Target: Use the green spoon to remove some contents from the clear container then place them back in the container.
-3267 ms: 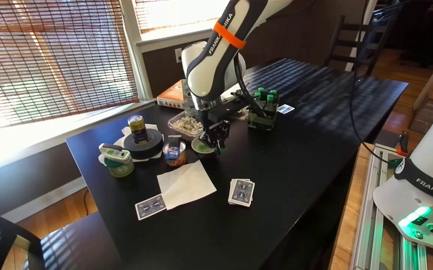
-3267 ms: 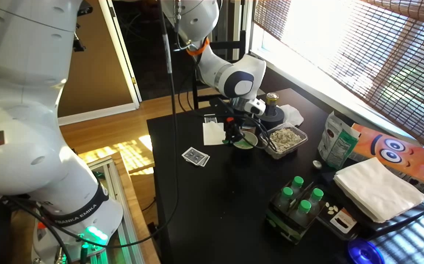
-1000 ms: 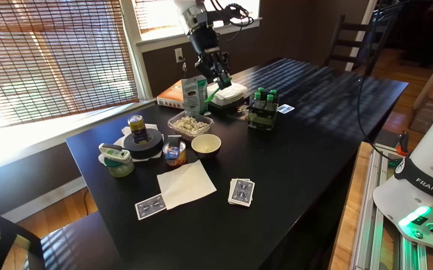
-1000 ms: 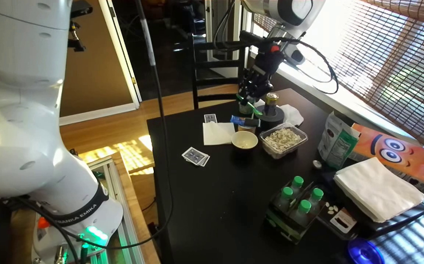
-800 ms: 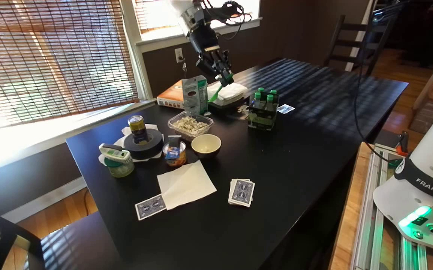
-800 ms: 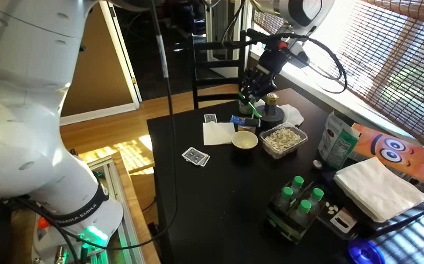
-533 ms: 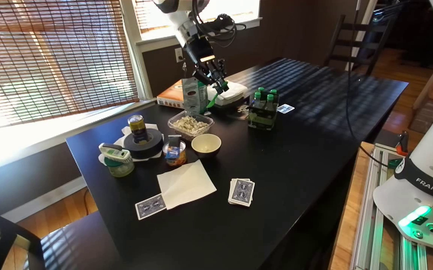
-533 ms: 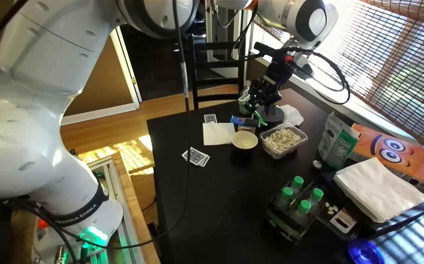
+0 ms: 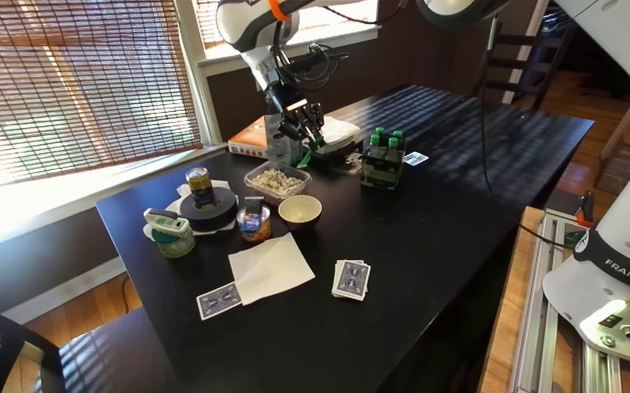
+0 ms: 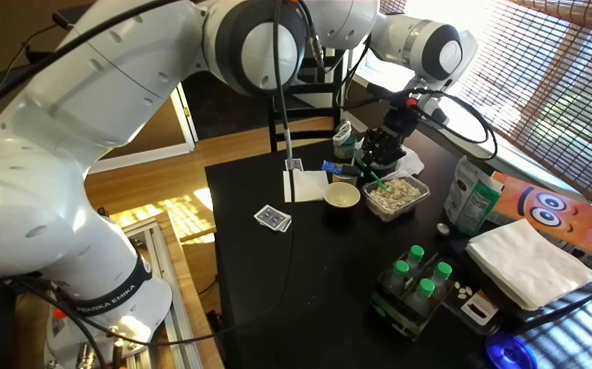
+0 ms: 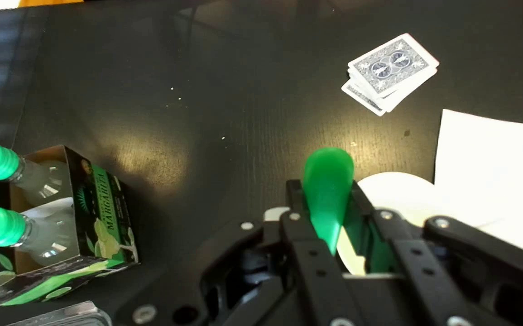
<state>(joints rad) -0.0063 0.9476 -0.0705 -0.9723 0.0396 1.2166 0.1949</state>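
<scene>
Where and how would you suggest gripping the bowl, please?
I would pinch the rim of the bowl from above, on the side facing the card stack: it stands upright and open, with the clear container and blue packet close on other sides. The green spoon should leave the gripper first.

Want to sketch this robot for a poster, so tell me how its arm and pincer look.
The arm is white, smooth and rounded, with dark joint rings, an orange band and looping black cables. Pale FRANKA EMIKA lettering marks a black collar near the bottom. The pincer is black and angular, with slim fingers and round silver screws.
</scene>
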